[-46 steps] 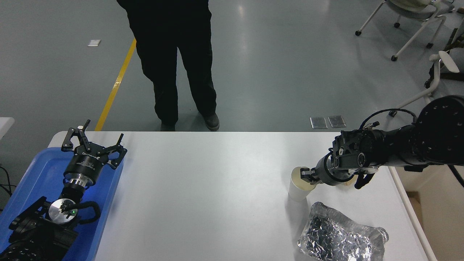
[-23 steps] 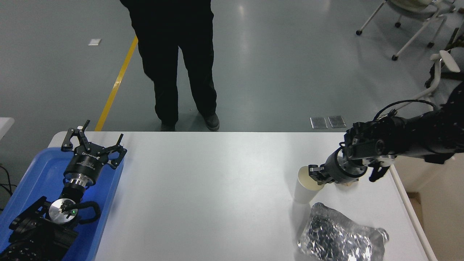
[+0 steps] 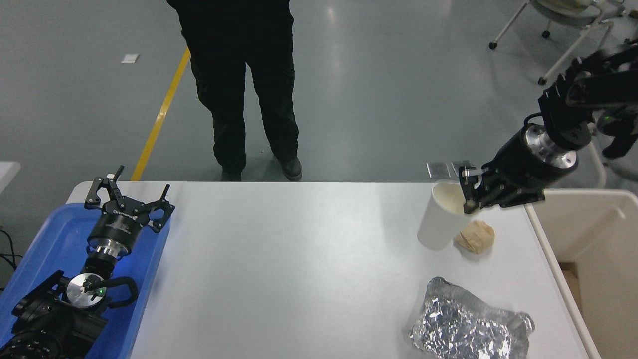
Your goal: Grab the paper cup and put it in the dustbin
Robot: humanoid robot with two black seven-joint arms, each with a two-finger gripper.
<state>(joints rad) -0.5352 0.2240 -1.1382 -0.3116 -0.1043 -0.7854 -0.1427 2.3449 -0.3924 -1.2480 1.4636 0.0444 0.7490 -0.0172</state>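
Observation:
The white paper cup (image 3: 439, 223) hangs tilted in the air above the table's far right part, its cream mouth facing up and right. My right gripper (image 3: 467, 198) is shut on the cup's rim, with the arm reaching in from the upper right. The cream dustbin (image 3: 583, 199) stands beside the table's right edge, only its rim and inner wall showing. My left gripper (image 3: 128, 194) is open and parked over the blue tray at the lower left.
A crumpled brown paper ball (image 3: 475, 237) lies on the table just below the cup. A crinkled silver foil packet (image 3: 468, 324) lies at the front right. The blue tray (image 3: 45, 249) is at the left edge. A person (image 3: 239, 85) stands at the far side.
My right gripper has lifted the cup off the table and carried it up and to the right, toward the dustbin. The brown paper ball, hidden before by the arm, now shows.

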